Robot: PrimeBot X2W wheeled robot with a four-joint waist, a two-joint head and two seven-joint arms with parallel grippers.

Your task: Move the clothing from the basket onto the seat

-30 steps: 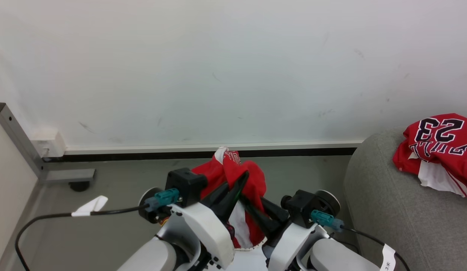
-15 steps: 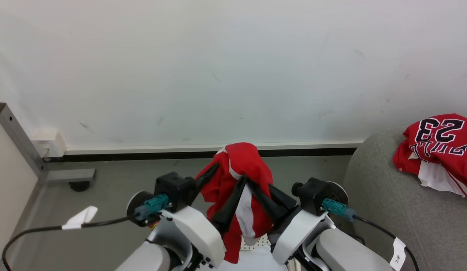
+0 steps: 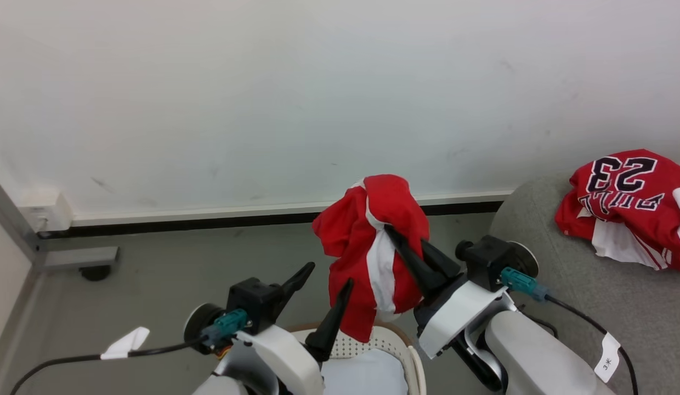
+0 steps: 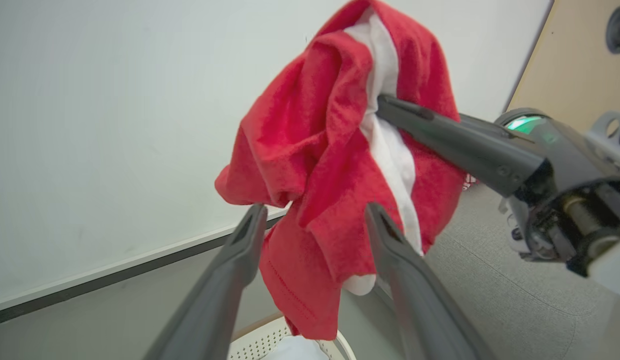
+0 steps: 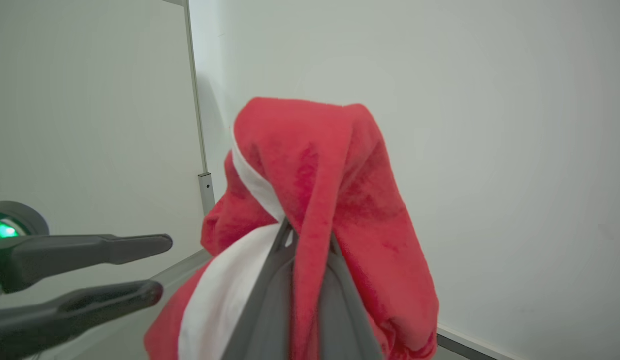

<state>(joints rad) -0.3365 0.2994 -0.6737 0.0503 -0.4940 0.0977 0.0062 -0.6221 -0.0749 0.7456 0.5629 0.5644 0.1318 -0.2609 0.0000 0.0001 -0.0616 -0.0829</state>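
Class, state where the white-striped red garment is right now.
The garment hangs at centre of the head view from the right pincer, above the basket, left of the seat.

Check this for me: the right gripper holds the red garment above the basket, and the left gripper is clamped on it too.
Wrong on the left gripper: it is open, fingers spread, as the left wrist view shows. The right gripper alone holds the red garment above the basket.

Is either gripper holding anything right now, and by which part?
The right gripper is shut on the red garment, pinching a fold high up beside its white stripe. The left gripper is open, holding nothing.
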